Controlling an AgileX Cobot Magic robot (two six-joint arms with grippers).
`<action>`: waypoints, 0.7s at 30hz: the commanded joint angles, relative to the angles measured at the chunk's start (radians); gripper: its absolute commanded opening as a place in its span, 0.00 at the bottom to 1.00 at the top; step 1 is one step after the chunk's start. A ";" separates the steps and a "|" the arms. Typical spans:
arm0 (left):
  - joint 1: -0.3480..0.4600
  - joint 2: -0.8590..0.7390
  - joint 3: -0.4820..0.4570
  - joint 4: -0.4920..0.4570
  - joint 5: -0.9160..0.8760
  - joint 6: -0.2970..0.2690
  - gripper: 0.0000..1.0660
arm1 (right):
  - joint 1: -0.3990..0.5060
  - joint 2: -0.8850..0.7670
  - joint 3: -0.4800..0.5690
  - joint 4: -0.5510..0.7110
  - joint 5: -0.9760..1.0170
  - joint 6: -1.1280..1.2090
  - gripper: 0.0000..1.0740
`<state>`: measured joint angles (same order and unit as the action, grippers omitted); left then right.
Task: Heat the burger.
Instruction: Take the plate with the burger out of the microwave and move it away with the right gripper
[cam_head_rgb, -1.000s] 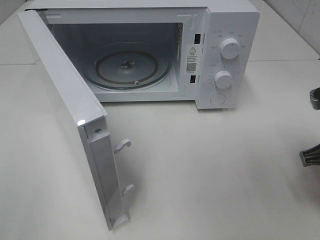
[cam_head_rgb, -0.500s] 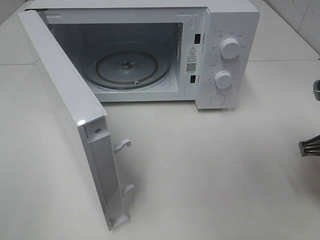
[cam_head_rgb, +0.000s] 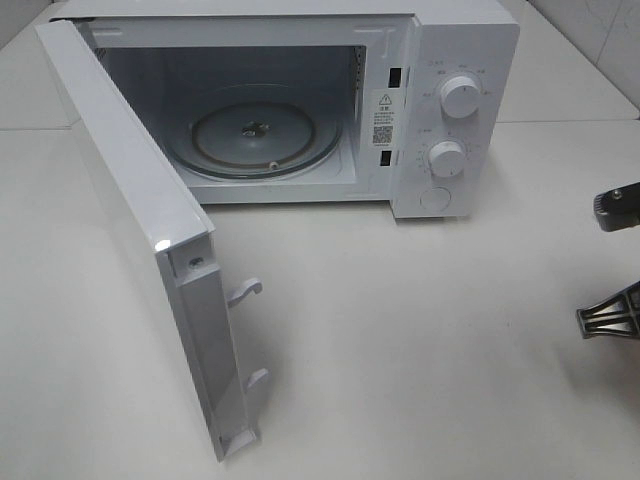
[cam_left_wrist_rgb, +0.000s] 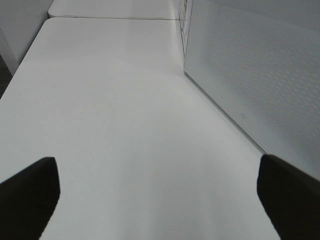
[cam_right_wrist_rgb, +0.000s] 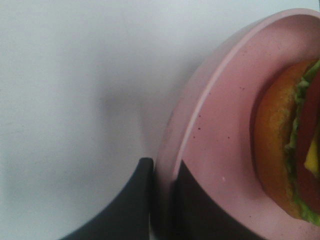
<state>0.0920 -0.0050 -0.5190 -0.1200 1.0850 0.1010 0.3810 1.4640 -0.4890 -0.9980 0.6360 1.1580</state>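
Note:
The burger (cam_right_wrist_rgb: 287, 150), with a golden-brown bun, green lettuce and a dark patty, lies on a pink plate (cam_right_wrist_rgb: 225, 115) in the right wrist view. My right gripper (cam_right_wrist_rgb: 162, 202) is shut on the plate's rim, one dark finger (cam_right_wrist_rgb: 132, 205) outside it and the other inside. In the high view the burger and plate are out of frame, and only dark parts of my right arm (cam_head_rgb: 608, 316) show at the right edge. My left gripper (cam_left_wrist_rgb: 160, 200) is open wide over bare table beside the microwave door (cam_left_wrist_rgb: 250, 75).
The white microwave (cam_head_rgb: 455, 110) stands at the back with its door (cam_head_rgb: 140, 230) swung fully open toward the front left. Inside it lies a glass turntable (cam_head_rgb: 265, 140). Two knobs (cam_head_rgb: 460, 97) sit on its right panel. White table (cam_head_rgb: 420, 340) spreads in front.
In the high view the dark parts of my right arm have shifted a little leftward into the frame. The microwave and its door have not moved.

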 joint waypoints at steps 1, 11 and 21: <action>0.003 -0.012 0.002 -0.008 -0.012 -0.004 0.94 | -0.007 0.029 -0.008 -0.058 0.018 0.019 0.03; 0.003 -0.012 0.002 -0.008 -0.012 -0.004 0.94 | -0.007 0.197 -0.008 -0.085 -0.026 0.092 0.04; 0.003 -0.012 0.002 -0.008 -0.012 -0.004 0.94 | -0.007 0.218 -0.010 -0.081 -0.030 0.076 0.18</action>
<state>0.0920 -0.0050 -0.5190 -0.1200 1.0850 0.1010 0.3810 1.6840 -0.4910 -1.0600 0.5820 1.2460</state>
